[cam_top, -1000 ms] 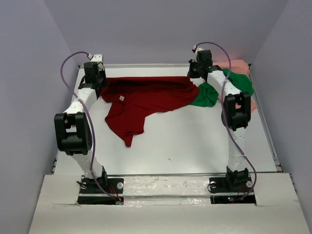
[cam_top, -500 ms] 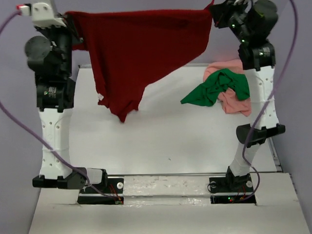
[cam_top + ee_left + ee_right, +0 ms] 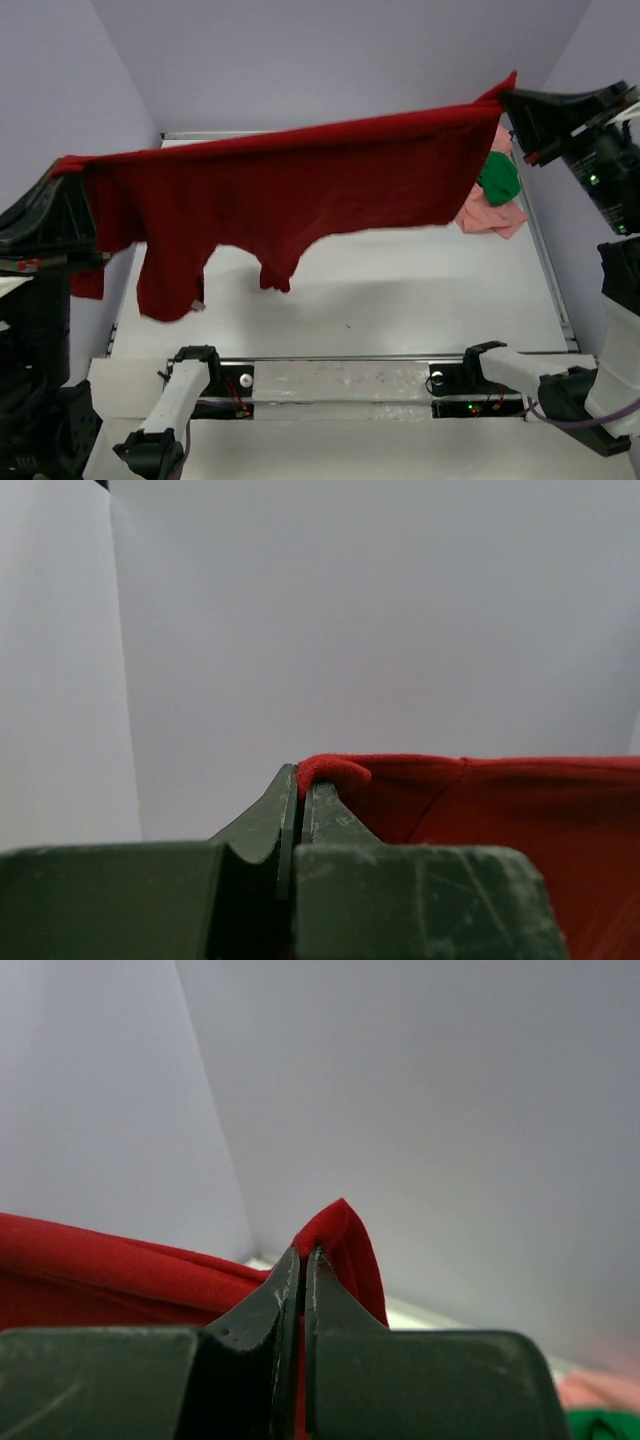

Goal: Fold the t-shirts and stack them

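Note:
The dark red t-shirt (image 3: 290,190) hangs stretched in the air high above the table, held by its top edge between both arms. My left gripper (image 3: 62,170) is shut on its left corner (image 3: 330,772). My right gripper (image 3: 507,92) is shut on its right corner (image 3: 345,1235). The shirt's lower parts dangle toward the table at the left. Behind its right end, the bright green t-shirt (image 3: 497,178) lies crumpled on the pale salmon pink t-shirt (image 3: 488,213) at the table's far right.
The white table (image 3: 400,290) has a raised rim along its right side (image 3: 548,270). Lavender walls (image 3: 300,60) close in the back and both sides. The arm bases (image 3: 470,380) sit at the near edge.
Both arms have lifted the red t-shirt off the table and pulled it wide and toward the camera, so it now hangs spread. The green and pink shirts stayed put.

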